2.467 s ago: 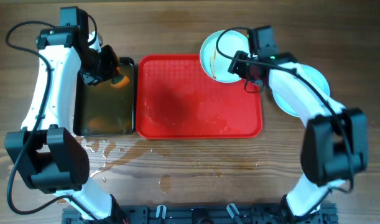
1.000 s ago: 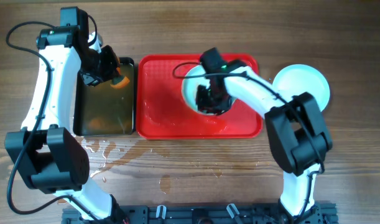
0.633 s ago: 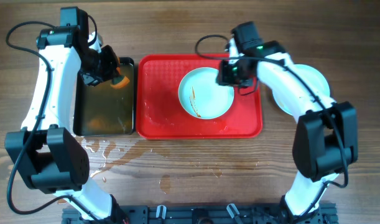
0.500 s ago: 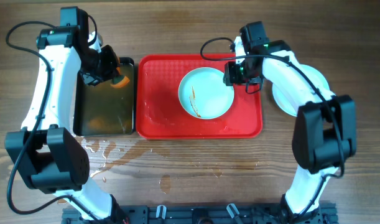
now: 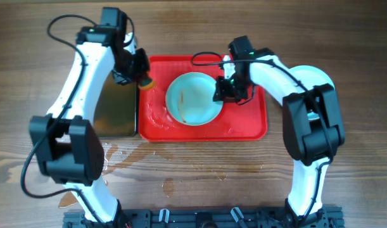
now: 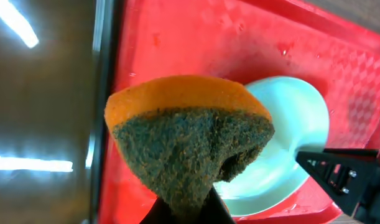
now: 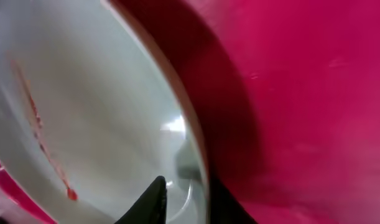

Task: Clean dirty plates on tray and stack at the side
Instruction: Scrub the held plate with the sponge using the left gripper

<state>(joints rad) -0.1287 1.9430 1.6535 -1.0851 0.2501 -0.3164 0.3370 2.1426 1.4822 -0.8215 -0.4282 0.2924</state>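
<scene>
One plate (image 5: 192, 101) with a thin orange streak lies in the middle of the red tray (image 5: 247, 126). My right gripper (image 5: 222, 90) is closing on its right rim. In the right wrist view the rim sits between the fingers of that gripper (image 7: 188, 184), one inside the plate (image 7: 84, 93) and one over the tray (image 7: 301, 93). My left gripper (image 5: 141, 75) hangs over the tray's upper left corner, shut on an orange and green sponge (image 6: 190, 143). Close up, the left gripper (image 6: 186, 210) shows the plate (image 6: 295, 137) just beyond the sponge.
A black tray of brownish water (image 5: 114, 111) sits against the red tray's left side. Another pale plate (image 5: 325, 81) rests on the table to the right, partly behind my right arm. Water is spilled on the wood (image 5: 111, 152) in front of the black tray.
My left arm has swung from the black tray to the red tray's upper left corner with the sponge. My right gripper is closing on the plate's right rim, and the plate has slid a little left.
</scene>
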